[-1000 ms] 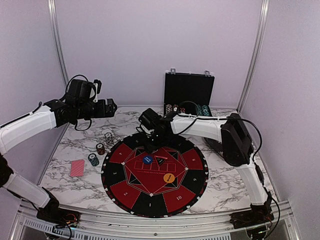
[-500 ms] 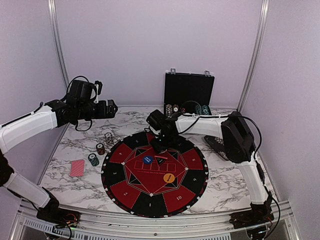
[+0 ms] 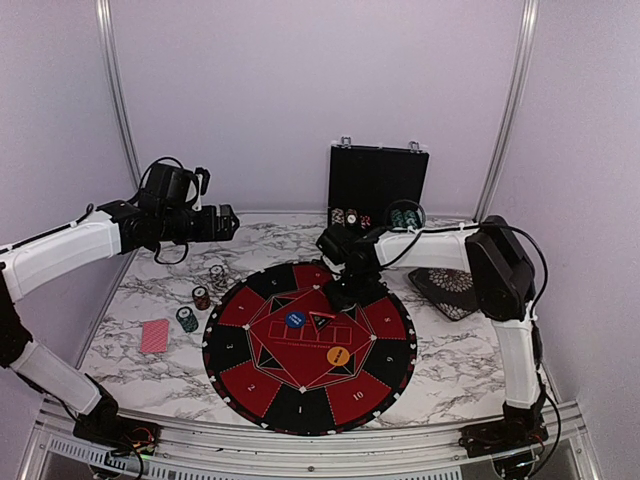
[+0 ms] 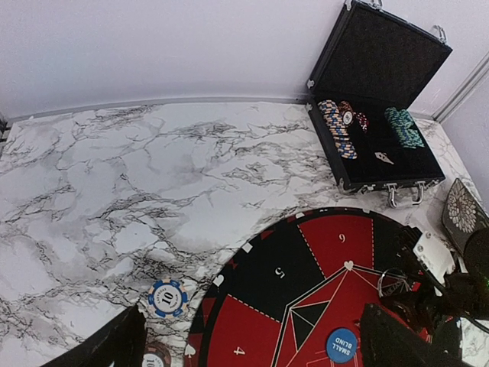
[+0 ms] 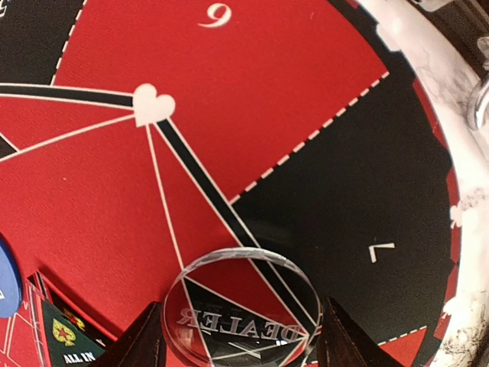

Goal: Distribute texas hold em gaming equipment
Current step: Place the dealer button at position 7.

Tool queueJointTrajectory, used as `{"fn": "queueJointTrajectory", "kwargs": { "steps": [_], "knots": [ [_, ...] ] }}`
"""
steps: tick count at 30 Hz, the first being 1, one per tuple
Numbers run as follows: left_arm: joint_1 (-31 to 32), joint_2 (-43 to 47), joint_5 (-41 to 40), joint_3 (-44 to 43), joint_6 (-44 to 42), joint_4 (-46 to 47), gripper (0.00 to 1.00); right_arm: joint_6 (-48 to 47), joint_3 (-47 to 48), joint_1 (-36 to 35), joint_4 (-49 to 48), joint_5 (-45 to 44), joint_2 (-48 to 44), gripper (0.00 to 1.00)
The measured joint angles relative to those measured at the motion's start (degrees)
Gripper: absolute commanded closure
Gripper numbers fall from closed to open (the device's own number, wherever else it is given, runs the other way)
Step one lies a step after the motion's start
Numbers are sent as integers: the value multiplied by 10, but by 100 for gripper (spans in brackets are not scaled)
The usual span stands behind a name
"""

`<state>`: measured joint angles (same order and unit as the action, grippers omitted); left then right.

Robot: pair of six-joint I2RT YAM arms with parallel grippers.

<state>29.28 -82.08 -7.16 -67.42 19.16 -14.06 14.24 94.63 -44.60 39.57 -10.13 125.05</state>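
The right gripper (image 5: 242,340) pinches the clear dealer disc (image 5: 243,294) by its edges, low over the round mat (image 5: 306,92) near segment seven. The frame cuts off the disc's lower rim, and whether it touches the mat cannot be told. The left gripper (image 4: 252,348) hangs wide and empty over the marble table (image 4: 114,176), with only its dark fingers (image 4: 107,348) showing. A white chip (image 4: 168,297) lies just beside the mat.

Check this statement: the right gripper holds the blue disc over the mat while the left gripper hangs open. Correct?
Not quite. The right gripper holds the clear dealer disc, not the blue disc, which lies on the mat; the right wrist view shows it. The left gripper is open.
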Motion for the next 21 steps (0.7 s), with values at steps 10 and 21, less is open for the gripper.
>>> {"fn": "queueJointTrajectory", "kwargs": {
  "steps": [10,21],
  "knots": [
    [-2,-7,12,0,2,0,1,5,-35,8,-15,0,-21,50],
    [-4,-15,17,0,4,0,1,7,-48,9,-25,1,-27,42]
  ]
}}
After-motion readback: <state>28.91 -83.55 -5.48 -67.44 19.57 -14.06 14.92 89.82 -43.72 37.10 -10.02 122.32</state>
